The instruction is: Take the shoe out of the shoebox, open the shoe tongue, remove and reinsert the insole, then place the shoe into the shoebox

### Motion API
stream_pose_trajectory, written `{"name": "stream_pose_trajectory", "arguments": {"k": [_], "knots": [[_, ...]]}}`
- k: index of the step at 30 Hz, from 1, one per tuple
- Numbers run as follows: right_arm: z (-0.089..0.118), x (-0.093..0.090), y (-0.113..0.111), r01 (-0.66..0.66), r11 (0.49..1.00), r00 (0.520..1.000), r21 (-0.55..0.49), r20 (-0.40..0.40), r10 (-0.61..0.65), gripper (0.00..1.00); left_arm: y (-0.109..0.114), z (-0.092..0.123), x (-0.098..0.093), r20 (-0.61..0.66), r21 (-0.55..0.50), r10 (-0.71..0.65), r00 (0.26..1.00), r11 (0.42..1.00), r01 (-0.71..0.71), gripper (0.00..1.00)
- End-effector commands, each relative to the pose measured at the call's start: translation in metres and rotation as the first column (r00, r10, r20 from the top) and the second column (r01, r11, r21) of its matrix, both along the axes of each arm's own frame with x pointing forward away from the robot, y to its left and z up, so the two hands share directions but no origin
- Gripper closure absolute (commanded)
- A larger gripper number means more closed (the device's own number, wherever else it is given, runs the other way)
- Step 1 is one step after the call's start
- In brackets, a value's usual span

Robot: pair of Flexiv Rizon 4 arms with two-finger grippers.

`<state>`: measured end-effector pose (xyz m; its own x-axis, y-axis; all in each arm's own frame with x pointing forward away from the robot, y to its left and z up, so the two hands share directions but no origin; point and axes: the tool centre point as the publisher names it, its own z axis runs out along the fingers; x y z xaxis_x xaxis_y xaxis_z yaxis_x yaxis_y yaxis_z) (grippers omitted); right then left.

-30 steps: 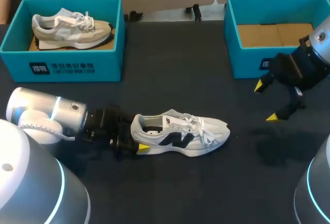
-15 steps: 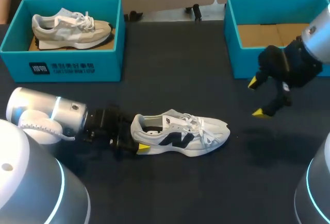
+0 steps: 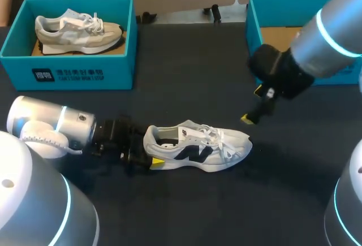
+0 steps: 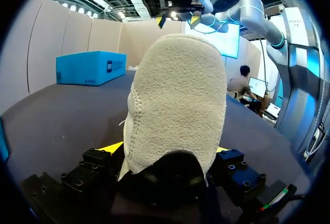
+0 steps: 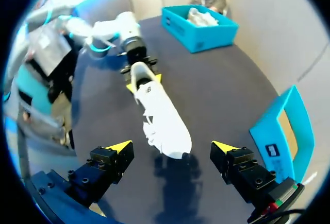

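Dark worktop [image 3: 186, 59]. The left pincer [image 3: 148, 149] grips the heel of a white shoe [image 3: 198, 147] resting on its sole. Near the shoe's toe, the right pincer [image 3: 253, 104] hangs open. Beyond the toe stands a teal box [image 3: 254, 37].

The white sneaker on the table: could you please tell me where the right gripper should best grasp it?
Probably the toe of the white sneaker, from above, straddling its narrow width: it stands upright, and the left gripper clamps the heel.
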<state>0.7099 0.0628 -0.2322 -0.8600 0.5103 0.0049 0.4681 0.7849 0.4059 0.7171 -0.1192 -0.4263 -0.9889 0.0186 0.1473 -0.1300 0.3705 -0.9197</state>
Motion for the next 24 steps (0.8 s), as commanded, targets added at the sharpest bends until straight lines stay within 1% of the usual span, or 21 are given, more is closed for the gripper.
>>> {"name": "stream_pose_trajectory", "arguments": {"k": [1,2,19,20,21,23,24], "knots": [[-0.006,-0.002,0.023,0.106,0.993,0.994,-0.055,0.025,-0.105,0.0,-0.002,-0.002,0.002,-0.001,0.002,-0.001,1.0,1.0,0.001,1.0],[-0.006,-0.002,0.026,0.11,0.992,0.994,-0.062,0.033,-0.108,0.0,-0.002,-0.002,0.002,-0.001,0.002,-0.001,1.0,1.0,0.001,1.0],[-0.006,-0.002,0.026,0.11,0.992,0.994,-0.062,0.033,-0.108,0.0,-0.002,-0.002,0.002,-0.001,0.002,-0.001,1.0,1.0,0.001,1.0],[-0.008,-0.001,0.027,0.222,0.971,0.975,-0.088,0.024,-0.221,0.0,-0.002,-0.002,0.002,-0.001,0.002,-0.001,1.0,1.0,0.001,1.0],[-0.008,-0.002,0.028,0.271,0.96,0.963,-0.073,0.022,-0.27,0.0,-0.002,-0.002,0.002,-0.001,0.002,-0.001,1.0,1.0,0.001,1.0],[-0.007,-0.002,0.032,0.396,0.913,0.918,-0.099,0.011,-0.397,0.0,-0.002,-0.002,0.002,-0.001,0.002,-0.001,1.0,1.0,0.001,1.0],[-0.006,-0.001,0.036,0.431,0.896,0.902,-0.108,0.019,-0.432,0.0,-0.002,-0.002,0.002,-0.001,0.002,-0.001,1.0,1.0,0.001,1.0]]}}
